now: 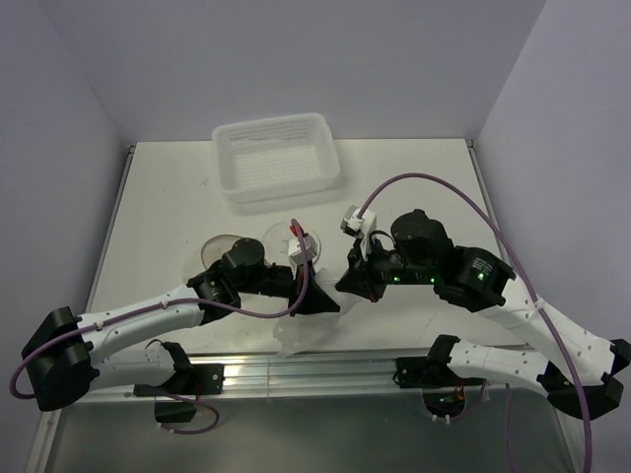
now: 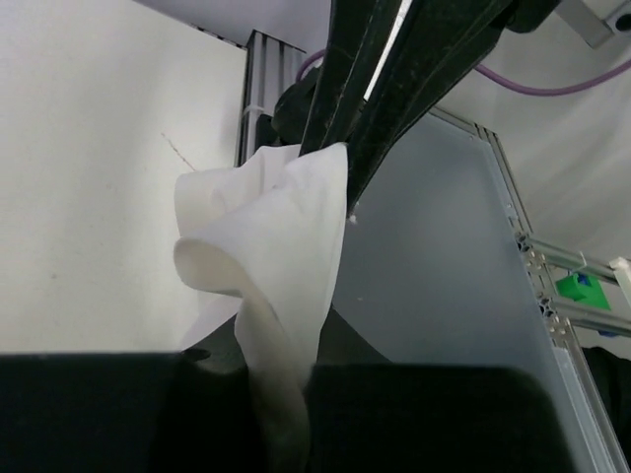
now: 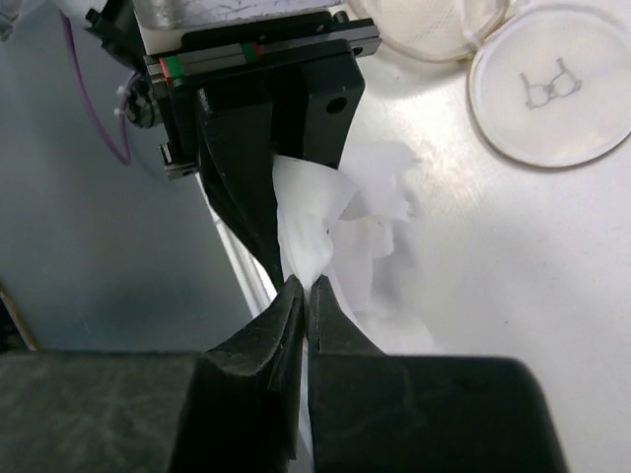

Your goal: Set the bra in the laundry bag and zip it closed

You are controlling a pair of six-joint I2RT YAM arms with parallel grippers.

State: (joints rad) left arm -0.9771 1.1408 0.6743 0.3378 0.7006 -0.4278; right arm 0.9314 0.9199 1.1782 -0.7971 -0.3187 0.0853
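1. The left gripper point(image 2: 278, 394) has its jaws clamped on the bra point(image 2: 266, 236); the soft white cloth passes between them and rises beyond in loose folds.
2. The right gripper point(image 3: 307, 296) has its jaws pressed together on a thin edge of the same cloth, just beside the left jaws.
3. Beyond the right jaws, the laundry bag point(image 3: 552, 89) lies open on the desk point(image 3: 513, 276). It is two round pale mesh discs, one with a small bra drawing.
4. Both arms reach inward, held high, the wrists facing each other.
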